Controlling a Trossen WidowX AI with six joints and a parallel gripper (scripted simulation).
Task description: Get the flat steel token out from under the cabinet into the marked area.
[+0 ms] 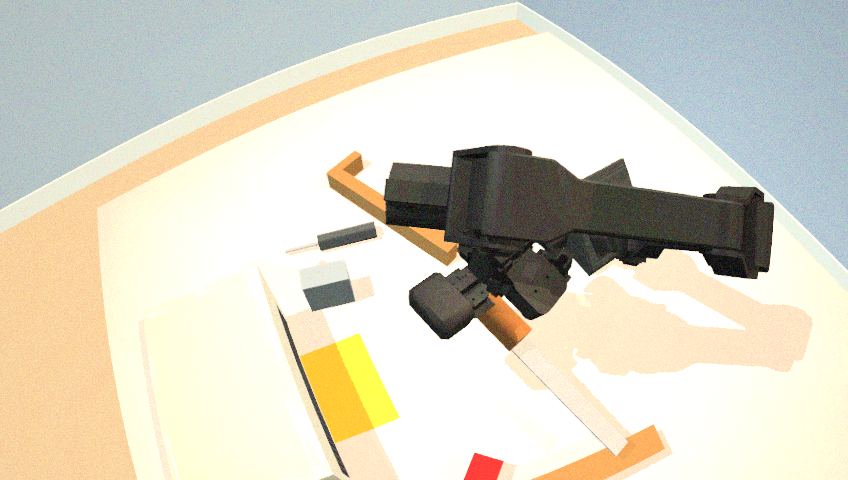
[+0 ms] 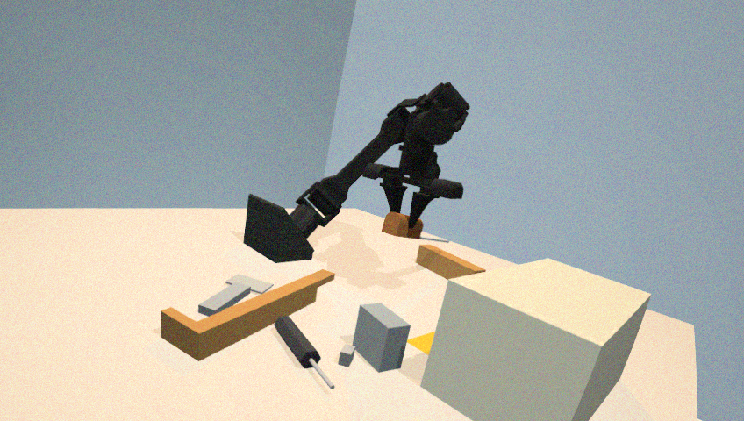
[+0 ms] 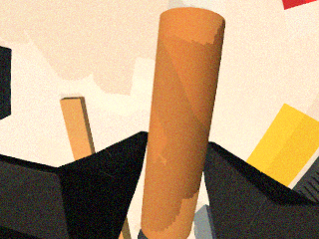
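My gripper (image 1: 491, 296) (image 2: 404, 214) (image 3: 175, 143) is shut on the orange round handle (image 1: 507, 325) (image 2: 398, 224) (image 3: 181, 119) of a flat-bladed tool, low over the table. The tool's pale flat blade (image 1: 565, 395) runs from the handle out over a separate orange bar (image 1: 630, 455) (image 2: 446, 260). The cream cabinet (image 1: 208, 368) (image 2: 532, 333) stands to the left of the tool in the top view. The yellow marked area (image 1: 357, 386) (image 2: 423, 341) (image 3: 286, 142) lies in front of the cabinet. The steel token is not in sight; the dark gap under the cabinet (image 1: 309, 389) shows nothing.
An orange L-shaped bar (image 1: 357, 184) (image 2: 234, 317), a dark cylinder with a pin (image 1: 345, 236) (image 2: 296, 341), a grey block (image 1: 326, 285) (image 2: 381, 336), a small grey cube (image 2: 346, 355) and a grey T-piece (image 2: 229, 295) lie to the left of the cabinet in the exterior view. A red block (image 1: 484, 466) lies near the separate orange bar.
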